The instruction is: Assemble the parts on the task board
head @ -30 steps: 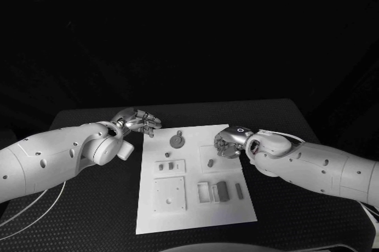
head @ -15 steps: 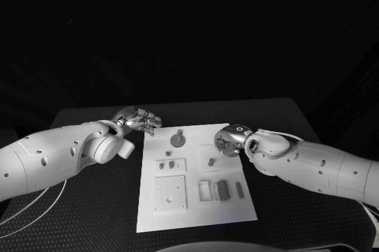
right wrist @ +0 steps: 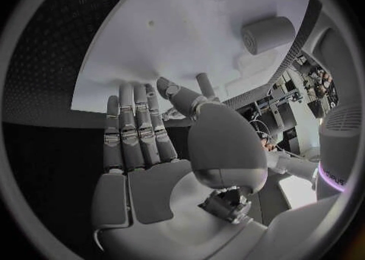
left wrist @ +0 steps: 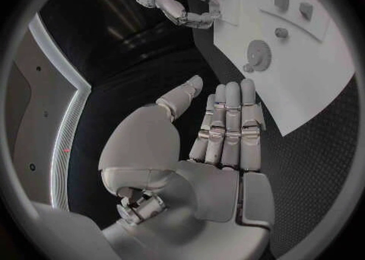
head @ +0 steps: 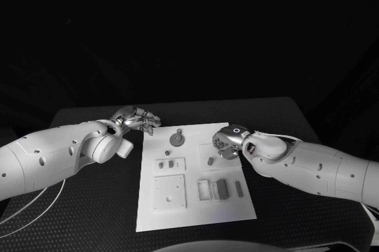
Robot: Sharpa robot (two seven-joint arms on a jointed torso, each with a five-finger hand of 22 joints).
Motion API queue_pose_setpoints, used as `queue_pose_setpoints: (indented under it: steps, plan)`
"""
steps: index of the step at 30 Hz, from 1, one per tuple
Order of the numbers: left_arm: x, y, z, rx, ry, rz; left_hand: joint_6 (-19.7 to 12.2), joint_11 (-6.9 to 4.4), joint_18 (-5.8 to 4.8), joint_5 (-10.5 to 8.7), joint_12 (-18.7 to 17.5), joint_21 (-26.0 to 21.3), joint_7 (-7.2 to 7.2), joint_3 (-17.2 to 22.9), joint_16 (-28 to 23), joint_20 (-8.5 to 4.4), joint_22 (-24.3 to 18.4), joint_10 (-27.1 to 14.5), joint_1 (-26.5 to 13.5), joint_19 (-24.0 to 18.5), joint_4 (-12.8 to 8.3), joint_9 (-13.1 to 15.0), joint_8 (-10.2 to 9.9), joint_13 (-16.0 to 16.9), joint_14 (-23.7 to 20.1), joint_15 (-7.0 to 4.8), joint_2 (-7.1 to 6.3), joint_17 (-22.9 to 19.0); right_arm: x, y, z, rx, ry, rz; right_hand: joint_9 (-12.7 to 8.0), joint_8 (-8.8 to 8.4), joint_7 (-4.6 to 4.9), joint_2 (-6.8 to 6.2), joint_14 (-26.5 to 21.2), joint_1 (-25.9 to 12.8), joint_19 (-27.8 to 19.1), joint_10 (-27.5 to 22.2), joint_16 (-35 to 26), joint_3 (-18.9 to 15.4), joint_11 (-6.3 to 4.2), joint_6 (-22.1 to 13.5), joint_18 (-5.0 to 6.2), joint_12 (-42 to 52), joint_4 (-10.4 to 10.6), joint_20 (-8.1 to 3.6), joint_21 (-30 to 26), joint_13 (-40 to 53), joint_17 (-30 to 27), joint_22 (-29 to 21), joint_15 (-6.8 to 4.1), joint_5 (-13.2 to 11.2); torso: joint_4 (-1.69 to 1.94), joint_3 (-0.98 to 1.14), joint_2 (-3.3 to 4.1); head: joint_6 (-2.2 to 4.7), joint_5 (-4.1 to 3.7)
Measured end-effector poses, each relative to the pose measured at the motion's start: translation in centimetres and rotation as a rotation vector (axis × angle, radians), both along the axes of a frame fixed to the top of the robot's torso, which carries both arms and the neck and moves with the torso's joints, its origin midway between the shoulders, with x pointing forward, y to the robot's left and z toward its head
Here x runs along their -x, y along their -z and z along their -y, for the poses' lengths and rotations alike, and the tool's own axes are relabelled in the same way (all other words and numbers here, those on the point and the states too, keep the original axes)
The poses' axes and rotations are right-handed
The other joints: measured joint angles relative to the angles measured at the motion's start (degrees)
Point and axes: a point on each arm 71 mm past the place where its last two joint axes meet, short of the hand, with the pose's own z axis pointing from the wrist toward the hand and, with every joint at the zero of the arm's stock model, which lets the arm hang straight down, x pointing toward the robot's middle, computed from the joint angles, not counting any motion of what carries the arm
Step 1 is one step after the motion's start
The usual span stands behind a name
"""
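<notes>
Hovering unchanged, right robot hand [head: 229,142] stays over task board [head: 193,208].

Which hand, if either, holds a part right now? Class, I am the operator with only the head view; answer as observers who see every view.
Observer: Not the silver many-fingered left hand. Its wrist view shows an empty palm, with the fingers stretched out side by side.
Operator: And the right one?
Observer: The silver right hand is empty too. Its wrist view shows straight fingers whose tips reach the edge of the flat white task board.
</notes>
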Motion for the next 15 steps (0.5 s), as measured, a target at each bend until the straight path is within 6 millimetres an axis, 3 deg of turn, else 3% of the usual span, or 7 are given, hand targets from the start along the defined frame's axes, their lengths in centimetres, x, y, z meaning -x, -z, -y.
queue_pose_setpoints:
  steps: [2, 10, 15]
  plan:
    - [0.00, 0.00, -0.03, 0.000, -0.001, 0.000, 0.0, -0.04, -0.05, 0.00, 0.0, 0.0, 0.00, 0.0, 0.0, 0.00, 0.0, 0.0, 0.0, 0.0, 0.0, 0.0, 0.0, 0.0, 0.0, 0.00, 0.00, 0.0, 0.09, 0.04, -0.06, 0.005, -0.003, 0.009, -0.2, -0.40, 0.37, -0.90, -0.5, -0.2, -0.3, -0.2, -0.3, 0.0, 0.19, -0.4, 0.00, 0.0, 0.0, -0.09, -0.1, 0.0, 0.0, 0.2, 0.31, 0.0, -0.02, -0.01, -0.01, -0.03, -0.03]
    - [0.01, 0.01, 0.00, 0.000, 0.000, -0.001, -0.4, 0.04, -0.33, 0.00, 0.0, -0.2, 0.00, 0.0, 0.0, 0.00, 0.0, -0.4, -0.2, 0.0, 0.0, -0.1, 0.0, 0.0, -0.1, 0.10, -0.23, 0.0, 0.25, 0.16, -0.29, 0.022, -0.010, 0.033, -0.2, -0.41, 0.38, -0.95, -0.5, -0.2, -0.3, -0.4, -0.4, 0.4, 0.36, -0.4, 0.00, 0.0, 0.4, -0.09, -0.2, 0.0, 0.4, 0.8, 0.30, 0.0, -0.03, -0.01, -0.01, -0.09, -0.03]
    - [0.02, 0.01, 0.00, 0.000, 0.000, -0.002, -0.6, -0.02, -0.39, 0.00, 0.0, -0.2, 0.20, -0.2, -0.2, 0.00, -0.1, -0.5, -0.2, 0.0, 0.2, -0.1, 0.0, 0.0, -0.1, 0.10, -0.23, 0.0, 0.24, 0.26, -0.33, 0.028, -0.011, 0.047, 0.0, 0.17, -0.61, 0.32, -0.1, 0.5, -0.3, 0.9, -0.4, 0.4, -0.88, 0.7, 0.00, 0.0, 0.4, -0.13, -0.3, 0.0, 0.8, 1.4, -0.04, 0.0, -0.01, -0.01, -0.01, -0.10, -0.02]
